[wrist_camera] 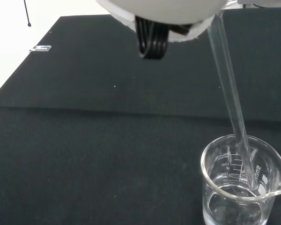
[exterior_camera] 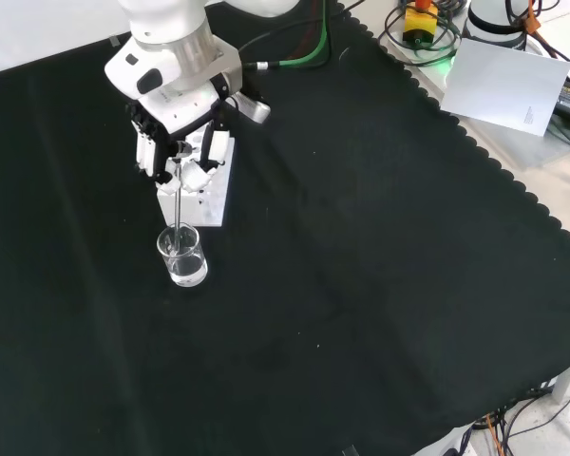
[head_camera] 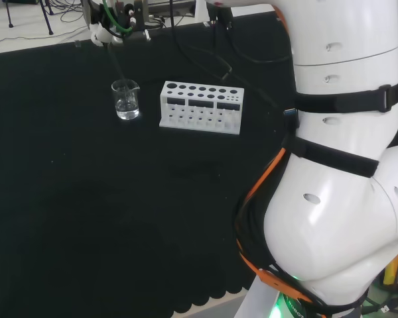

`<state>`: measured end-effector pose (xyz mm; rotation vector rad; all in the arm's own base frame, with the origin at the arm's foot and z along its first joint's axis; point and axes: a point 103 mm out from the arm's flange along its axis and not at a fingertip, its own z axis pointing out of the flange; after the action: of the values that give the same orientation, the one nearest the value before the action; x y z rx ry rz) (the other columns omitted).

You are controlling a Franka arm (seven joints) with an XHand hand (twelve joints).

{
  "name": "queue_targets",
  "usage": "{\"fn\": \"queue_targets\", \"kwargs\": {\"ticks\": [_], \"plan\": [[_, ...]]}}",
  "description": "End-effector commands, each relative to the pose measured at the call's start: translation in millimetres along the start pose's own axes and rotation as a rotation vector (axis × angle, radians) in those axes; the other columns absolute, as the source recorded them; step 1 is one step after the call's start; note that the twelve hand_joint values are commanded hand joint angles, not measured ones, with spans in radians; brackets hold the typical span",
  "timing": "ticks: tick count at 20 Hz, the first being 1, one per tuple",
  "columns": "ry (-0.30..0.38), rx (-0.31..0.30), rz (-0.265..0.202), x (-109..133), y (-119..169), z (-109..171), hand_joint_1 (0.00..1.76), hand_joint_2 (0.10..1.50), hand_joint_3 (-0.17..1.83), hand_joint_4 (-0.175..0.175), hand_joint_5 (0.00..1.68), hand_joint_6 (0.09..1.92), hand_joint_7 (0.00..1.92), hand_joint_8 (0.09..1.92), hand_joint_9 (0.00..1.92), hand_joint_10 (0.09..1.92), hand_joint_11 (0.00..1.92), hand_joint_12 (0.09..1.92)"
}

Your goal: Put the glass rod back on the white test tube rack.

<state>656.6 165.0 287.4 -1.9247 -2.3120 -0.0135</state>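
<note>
Hand (exterior_camera: 182, 142) holds one glass rod (wrist_camera: 230, 98) in one beaker (wrist_camera: 241, 185).

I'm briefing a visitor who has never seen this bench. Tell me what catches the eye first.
First, the robot hand, fingers curled round a glass rod whose lower end dips into a small beaker holding a little clear liquid. Just beyond the beaker in the front view, to its right in the head view, stands the white test tube rack on the black cloth.

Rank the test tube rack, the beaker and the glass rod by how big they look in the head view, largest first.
1. White test tube rack
2. Beaker
3. Glass rod, a thin line that is faint here, so its rank is unsure.
</note>
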Motion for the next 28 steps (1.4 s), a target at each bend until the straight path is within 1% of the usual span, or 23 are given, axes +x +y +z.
{"fn": "queue_targets", "kwargs": {"ticks": [1, 7, 10, 14, 22, 28], "plan": [[-0.007, -0.012, -0.008, 5, -3, -3, 1.30, 0.70, 0.74, -0.175, 1.12, 0.68, 1.12, 1.27, 1.65, 0.91, 1.63, 0.74], [0.003, -0.010, 0.000, 3, -3, -6, 1.30, 0.70, 0.73, -0.175, 1.12, 0.68, 1.12, 1.27, 1.65, 0.91, 1.63, 0.74], [0.013, -0.015, 0.008, -4, -2, -10, 1.30, 0.70, 0.73, -0.175, 1.12, 0.68, 1.12, 1.27, 1.65, 0.91, 1.63, 0.74], [0.030, -0.029, 0.024, -11, -3, -22, 1.30, 0.70, 0.73, -0.175, 1.12, 0.68, 1.12, 1.27, 1.65, 0.91, 1.63, 0.74], [0.059, -0.064, 0.039, -12, -10, -52, 1.30, 0.70, 0.73, -0.175, 1.12, 0.68, 1.12, 1.27, 1.65, 0.91, 1.63, 0.74], [0.077, -0.088, 0.073, -21, -16, -71, 1.30, 0.70, 0.73, -0.175, 1.12, 0.68, 1.12, 1.27, 1.65, 0.91, 1.63, 0.74]]}}
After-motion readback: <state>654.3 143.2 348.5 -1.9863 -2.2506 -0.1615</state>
